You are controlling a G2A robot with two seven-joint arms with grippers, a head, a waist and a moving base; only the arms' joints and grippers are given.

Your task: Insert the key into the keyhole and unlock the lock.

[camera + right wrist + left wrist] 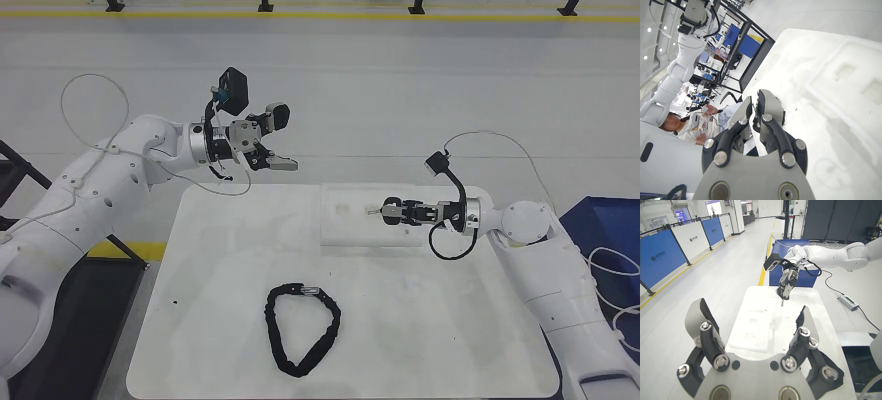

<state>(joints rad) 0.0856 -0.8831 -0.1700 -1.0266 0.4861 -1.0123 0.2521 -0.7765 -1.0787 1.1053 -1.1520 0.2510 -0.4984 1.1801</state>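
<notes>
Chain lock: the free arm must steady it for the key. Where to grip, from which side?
Probably the grey lock body, at the loop's far end: the only rigid part, the rest limp chain. It lies flat on the table, so come from above with the open left gripper, closing across its width.

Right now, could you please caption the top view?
Right gripper holds key above foam block; chain lock lies on table.

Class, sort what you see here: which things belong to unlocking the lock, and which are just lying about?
Belongs to the job: key, gripped in the right hand; black chain lock on the table.
Just lying about: white foam tray; grey power brick off the table.
</notes>
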